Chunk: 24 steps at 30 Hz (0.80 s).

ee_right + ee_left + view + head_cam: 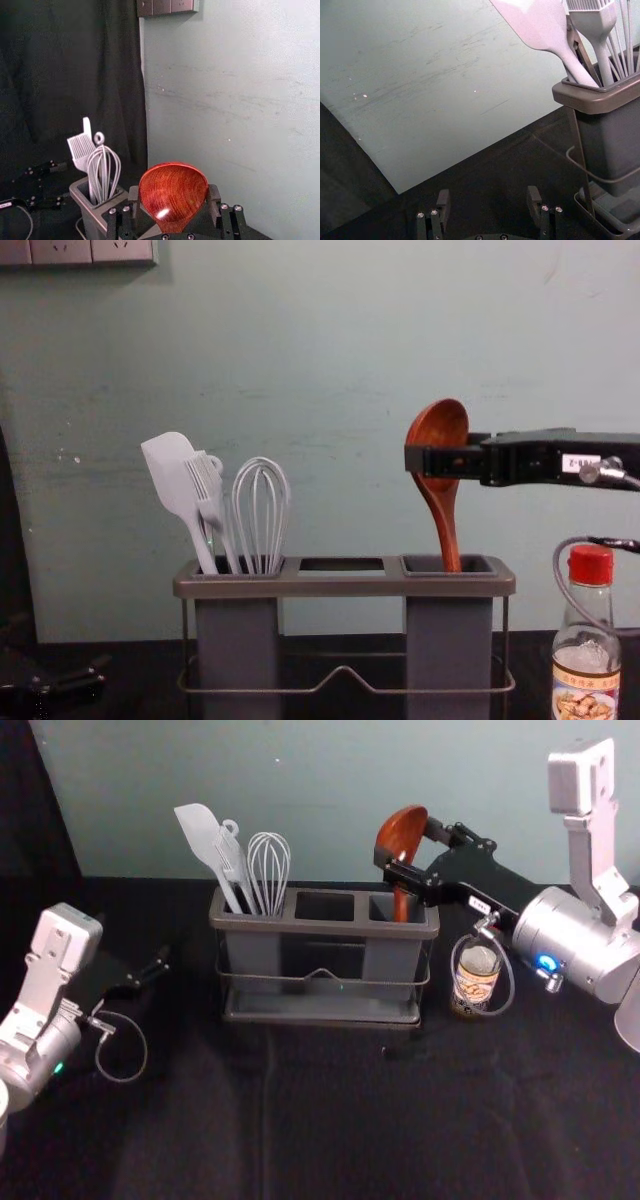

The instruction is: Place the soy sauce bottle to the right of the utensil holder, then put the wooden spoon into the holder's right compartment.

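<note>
Seating the wooden spoon (440,422) looks like the step in hand: handle down in the right compartment (448,655), 3 o'clock end of the utensil holder (325,928), bowl above the rim, slight tilt. Right gripper (173,192), at holder's 3 o'clock end, clasps the bowl between its fingers. Soy sauce bottle (588,640) upright just beyond the holder, between 3 and 4 o'clock; that part reads as done. Left gripper (488,196) parked near 9 o'clock, fingers parted, nothing between.

Next move, my judgement: lower if any drop remains, part the fingers, back off toward 3 o'clock, keeping the hanging cable (562,585) off the bottle.

Writing: bottle label (585,703) carries characters and a food picture, brand not legible. White tag (580,463) on the right arm seems to end "-2"; rest unclear.
</note>
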### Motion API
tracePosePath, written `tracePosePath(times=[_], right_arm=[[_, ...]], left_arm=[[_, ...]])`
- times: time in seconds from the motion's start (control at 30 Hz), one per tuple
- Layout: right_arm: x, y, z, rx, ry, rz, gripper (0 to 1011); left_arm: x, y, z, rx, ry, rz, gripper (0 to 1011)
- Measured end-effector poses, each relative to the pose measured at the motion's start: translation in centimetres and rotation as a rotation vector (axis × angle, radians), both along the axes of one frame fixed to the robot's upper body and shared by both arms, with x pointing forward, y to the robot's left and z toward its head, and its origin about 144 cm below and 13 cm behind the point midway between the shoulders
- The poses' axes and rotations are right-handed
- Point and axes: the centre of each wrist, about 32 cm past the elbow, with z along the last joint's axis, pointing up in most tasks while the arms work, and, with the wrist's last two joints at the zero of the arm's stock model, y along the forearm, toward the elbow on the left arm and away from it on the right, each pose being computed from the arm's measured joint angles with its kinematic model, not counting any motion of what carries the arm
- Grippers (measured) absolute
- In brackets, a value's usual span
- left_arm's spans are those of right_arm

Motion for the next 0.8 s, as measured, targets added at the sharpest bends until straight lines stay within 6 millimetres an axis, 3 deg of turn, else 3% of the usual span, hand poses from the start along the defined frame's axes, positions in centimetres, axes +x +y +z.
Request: tracePosePath(times=[0.4,0.8], right_arm=[[0.2,0.3,-1.8,-0.007,0.058,-0.010,829],[0.3,0.4,-2.2,-0.004,0.074,-0.017,829]], left_arm=[[0.0,0.0,0.0,0.000,0.000,0.000,1005],[0.0,0.0,0.0,0.000,0.000,0.000,1005]])
